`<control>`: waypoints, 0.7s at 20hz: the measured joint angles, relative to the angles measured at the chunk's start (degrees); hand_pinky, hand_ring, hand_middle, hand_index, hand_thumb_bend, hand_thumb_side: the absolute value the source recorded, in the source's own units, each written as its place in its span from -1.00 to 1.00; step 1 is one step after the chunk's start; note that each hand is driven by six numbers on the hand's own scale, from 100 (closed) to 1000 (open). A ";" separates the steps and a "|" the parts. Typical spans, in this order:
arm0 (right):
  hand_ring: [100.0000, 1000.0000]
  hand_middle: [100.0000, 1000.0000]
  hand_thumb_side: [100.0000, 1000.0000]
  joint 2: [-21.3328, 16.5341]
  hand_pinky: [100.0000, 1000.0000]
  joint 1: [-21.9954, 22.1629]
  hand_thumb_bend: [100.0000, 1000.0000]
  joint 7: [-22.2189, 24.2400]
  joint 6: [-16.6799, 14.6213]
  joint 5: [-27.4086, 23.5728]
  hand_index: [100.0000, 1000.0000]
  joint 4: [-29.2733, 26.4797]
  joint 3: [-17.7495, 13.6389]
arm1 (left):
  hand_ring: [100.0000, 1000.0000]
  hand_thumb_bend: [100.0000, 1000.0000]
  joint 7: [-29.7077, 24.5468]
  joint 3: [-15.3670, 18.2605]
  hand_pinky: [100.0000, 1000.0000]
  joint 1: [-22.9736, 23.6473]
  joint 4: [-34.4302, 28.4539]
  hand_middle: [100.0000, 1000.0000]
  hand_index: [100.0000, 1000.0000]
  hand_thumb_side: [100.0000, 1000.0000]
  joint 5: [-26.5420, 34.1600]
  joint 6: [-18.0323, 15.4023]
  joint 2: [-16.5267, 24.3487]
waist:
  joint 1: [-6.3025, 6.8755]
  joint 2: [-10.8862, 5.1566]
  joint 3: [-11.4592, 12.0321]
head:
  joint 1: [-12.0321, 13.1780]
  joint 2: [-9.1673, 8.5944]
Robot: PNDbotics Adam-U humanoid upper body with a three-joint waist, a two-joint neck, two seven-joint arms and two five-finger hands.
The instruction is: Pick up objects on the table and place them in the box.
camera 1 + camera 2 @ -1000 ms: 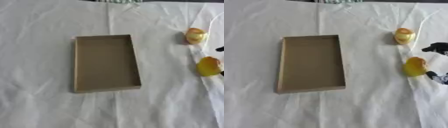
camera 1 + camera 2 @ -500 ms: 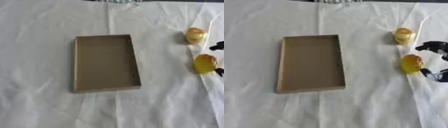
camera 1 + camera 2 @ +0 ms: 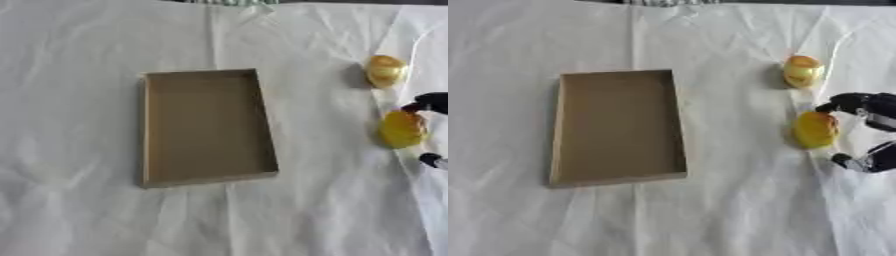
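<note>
Both eyes look steeply down from the head onto the cloth-covered worktop (image 3: pixel 79 45). They share the box (image 3: pixel 206 127), a little left of centre. The right eye view reaches farther toward 3 o'clock, showing more of the right hand (image 3: pixel 872 130).

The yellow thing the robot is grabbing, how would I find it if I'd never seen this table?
Start at the open brown box on the white cloth, then look to its right. Two yellow objects lie there; pick the nearer one, which sits between the black fingers of the robot's right hand, unlike the farther yellow object lying alone.
</note>
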 measured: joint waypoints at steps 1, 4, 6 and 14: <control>0.79 0.18 -0.98 0.00 0.79 -0.30 -0.95 -0.15 0.18 -0.43 0.60 0.18 0.14 | 0.54 -0.41 0.00 0.00 0.73 0.00 0.00 0.49 0.60 -0.10 0.01 0.01 -0.01 | 0.00 0.00 0.05 | -0.03 0.00; 0.61 -0.04 -1.00 0.11 0.70 -0.58 -1.00 -2.28 1.75 -2.24 0.38 0.21 0.26 | 0.54 -0.41 0.02 0.00 0.73 0.00 0.00 0.49 0.60 -0.10 0.02 0.04 -0.20 | 0.01 0.00 0.12 | -0.05 0.03; 0.52 -0.13 -1.00 0.46 0.67 -0.65 -1.00 -4.95 3.45 -3.78 0.26 0.17 0.25 | 0.54 -0.42 0.07 0.00 0.73 0.00 0.00 0.49 0.60 -0.10 0.04 0.10 -0.41 | 0.01 0.01 0.12 | -0.05 0.04; 0.40 -0.26 -1.00 1.54 0.64 -0.48 -1.00 -14.43 9.30 -9.17 0.12 -3.20 -0.64 | 0.54 -0.42 -0.07 0.00 0.73 0.00 0.00 0.49 0.60 -0.10 0.25 0.37 -0.44 | 0.00 0.01 0.04 | -0.03 0.07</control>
